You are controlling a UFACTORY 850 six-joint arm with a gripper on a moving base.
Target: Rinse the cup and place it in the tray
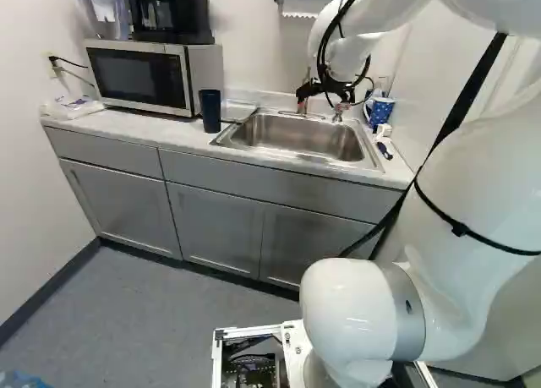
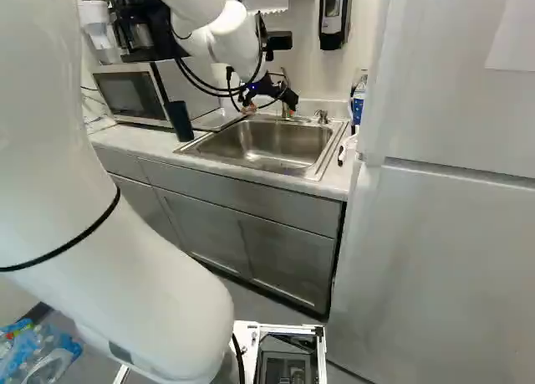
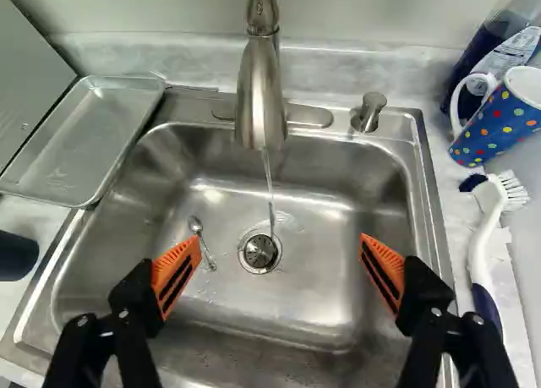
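"Where's the cup?"
"I see a dark cup [image 1: 210, 111] on the counter [image 1: 173, 134] near the tray [image 3: 84, 143], and a dotted mug [image 3: 497, 124] across the sink [image 3: 254, 310]."
"And your gripper [image 2: 270, 109]?"
"I have its fingers wide apart over the sink, where water [image 3: 270, 189] runs from the faucet [image 3: 260, 92]."

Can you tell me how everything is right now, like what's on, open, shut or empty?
Faucet: on, water running
Tool: open, holding nothing
Tray: empty
Dark cup: standing upright
Spotted mug: standing upright
Spoon: lying in the sink
Brush: lying down
Microwave: shut
Cupboards: shut
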